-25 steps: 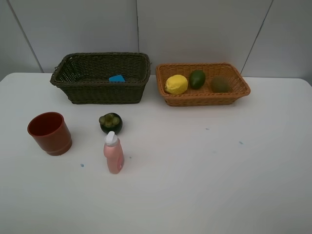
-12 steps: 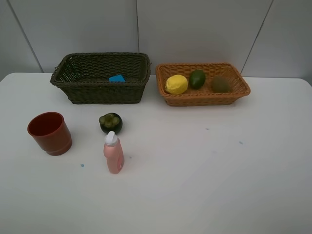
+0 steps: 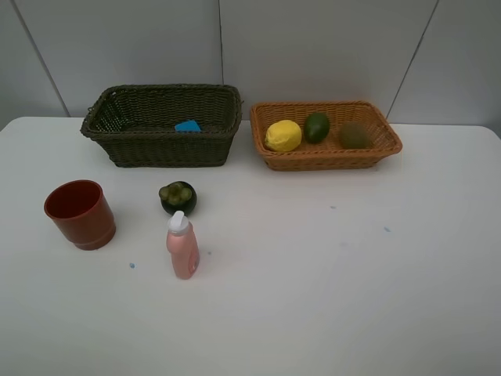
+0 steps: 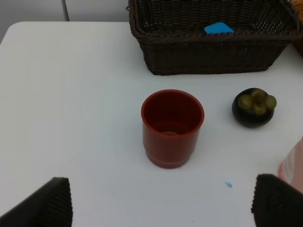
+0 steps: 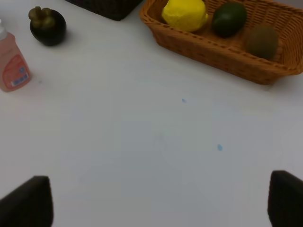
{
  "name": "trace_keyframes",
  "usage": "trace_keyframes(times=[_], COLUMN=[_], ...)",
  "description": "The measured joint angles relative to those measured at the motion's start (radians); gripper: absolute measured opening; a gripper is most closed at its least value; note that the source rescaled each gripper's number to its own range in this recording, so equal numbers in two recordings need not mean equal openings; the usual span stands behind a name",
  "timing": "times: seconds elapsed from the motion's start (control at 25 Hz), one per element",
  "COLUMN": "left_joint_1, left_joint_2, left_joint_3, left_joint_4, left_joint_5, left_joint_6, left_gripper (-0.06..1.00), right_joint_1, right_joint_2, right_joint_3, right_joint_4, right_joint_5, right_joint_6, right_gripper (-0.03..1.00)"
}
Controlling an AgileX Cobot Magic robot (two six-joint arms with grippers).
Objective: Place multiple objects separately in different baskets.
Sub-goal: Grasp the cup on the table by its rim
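Note:
On the white table stand a red cup (image 3: 80,213) (image 4: 172,126), a dark mangosteen (image 3: 178,197) (image 4: 253,107) (image 5: 47,25) and an upright pink bottle (image 3: 182,246) (image 5: 13,63) (image 4: 292,166). The dark basket (image 3: 160,124) (image 4: 208,47) holds a blue eraser (image 3: 188,125) (image 4: 218,28). In the orange basket (image 3: 325,135) (image 5: 222,52) lie a lemon (image 3: 283,135) (image 5: 185,13), a lime (image 3: 317,127) (image 5: 229,19) and a kiwi (image 3: 354,135) (image 5: 262,41). My left gripper (image 4: 161,201) is open, well back from the cup. The right gripper (image 5: 163,201) hangs open over bare table. Neither arm shows in the high view.
Both baskets sit along the table's far edge against a grey wall (image 3: 313,47). Small blue specks (image 3: 386,229) mark the tabletop. The front and right parts of the table (image 3: 352,298) carry no objects.

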Motion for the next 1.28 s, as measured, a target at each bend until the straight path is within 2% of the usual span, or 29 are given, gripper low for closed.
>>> trace_keyframes(times=[0.2,0.48,0.72,1.12,1.28], left_joint_1=[0.0,0.0,0.0,0.0,0.0], left_joint_2=[0.0,0.0,0.0,0.0,0.0], left_joint_3=[0.0,0.0,0.0,0.0,0.0], left_joint_4=[0.0,0.0,0.0,0.0,0.0], left_joint_5=[0.0,0.0,0.0,0.0,0.0], left_joint_6=[0.0,0.0,0.0,0.0,0.0], left_gripper=[0.98,0.98,0.98,0.98,0.98], right_joint_1=[-0.028,-0.178,-0.26,-0.288,-0.333], right_joint_2=[0.0,-0.062,-0.099,-0.099,-0.099], right_joint_3=[0.0,0.001,0.001,0.001,0.001], right_joint_4=[-0.015,-0.016,-0.017,-0.017,-0.017], right_joint_5=[0.0,-0.001,0.0,-0.001,-0.001], right_joint_6=[0.012,0.013,0.013,0.013,0.013], right_gripper=[1.0,1.0,1.0,1.0,1.0])
